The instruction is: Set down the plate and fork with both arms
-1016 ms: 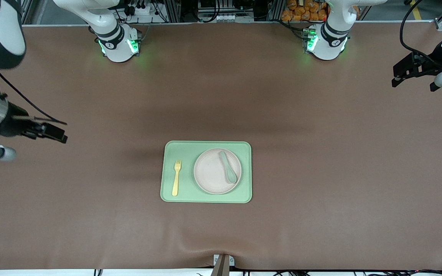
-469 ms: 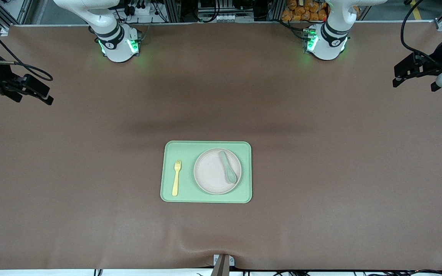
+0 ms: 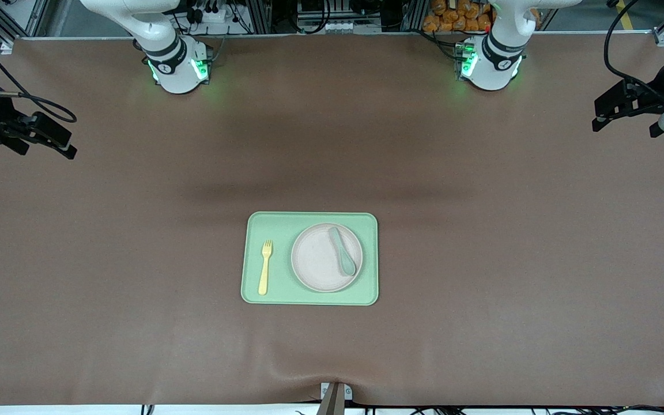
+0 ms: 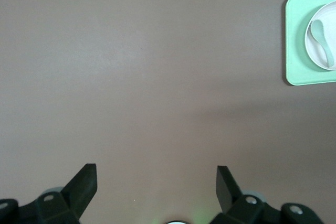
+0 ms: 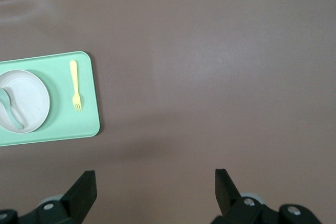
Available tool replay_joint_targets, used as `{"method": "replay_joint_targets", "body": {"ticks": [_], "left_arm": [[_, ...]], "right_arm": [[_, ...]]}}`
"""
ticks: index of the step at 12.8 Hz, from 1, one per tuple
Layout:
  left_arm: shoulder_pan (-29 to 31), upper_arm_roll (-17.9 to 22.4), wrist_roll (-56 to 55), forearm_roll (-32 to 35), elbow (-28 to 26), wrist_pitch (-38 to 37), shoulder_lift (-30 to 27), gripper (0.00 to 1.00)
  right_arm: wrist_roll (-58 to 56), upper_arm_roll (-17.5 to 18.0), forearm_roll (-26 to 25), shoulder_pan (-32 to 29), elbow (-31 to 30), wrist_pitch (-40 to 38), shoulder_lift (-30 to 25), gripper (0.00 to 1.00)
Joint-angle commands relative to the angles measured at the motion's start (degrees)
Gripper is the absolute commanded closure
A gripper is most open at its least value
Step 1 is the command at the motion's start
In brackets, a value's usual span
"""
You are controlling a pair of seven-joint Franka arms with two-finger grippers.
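Plate [image 3: 327, 257] and fork [image 3: 264, 267] lie side by side on the green tray [image 3: 309, 299], a green spoon [image 3: 342, 250] resting in the plate. Both claws hang spread and empty, well apart from them: left gripper [image 4: 156, 184] over the left arm's table end, right gripper [image 5: 155, 190] over the right arm's end.

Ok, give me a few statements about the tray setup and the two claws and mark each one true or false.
1. The fork lies on the tray beside the plate. True.
2. The spoon lies on the bare table. False: it rests in the plate.
3. The left claw holds the fork. False: it is open and empty, over bare table at its own end.
4. The right claw is open. True.
5. The plate is stacked on the fork. False: they lie apart.
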Motion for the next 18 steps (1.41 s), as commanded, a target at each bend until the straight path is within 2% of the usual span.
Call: {"method": "replay_joint_targets", "body": {"ticks": [1, 6, 8, 18], "left_arm": [[0.6, -0.3, -0.1, -0.7, -0.4, 0.3, -0.8, 0.0], [0.8, -0.3, -0.1, -0.7, -0.4, 0.3, -0.8, 0.0], [0.8, -0.3, -0.1, -0.7, -0.4, 0.3, -0.8, 0.0], [1.3, -0.3, -0.1, -0.8, -0.5, 0.3, -0.8, 0.0]], "right_arm": [[-0.8, 0.9, -1.6, -1.3, 1.2, -0.2, 1.0, 0.0], [-5.8, 0.6, -1.4, -2.6, 1.5, -0.2, 1.7, 0.0], [-8.3, 5.6, -1.1, -8.9, 1.5, -0.2, 1.9, 0.0], [-7.8, 5.9, -1.0, -8.9, 1.3, -1.8, 1.4, 0.0]]}}
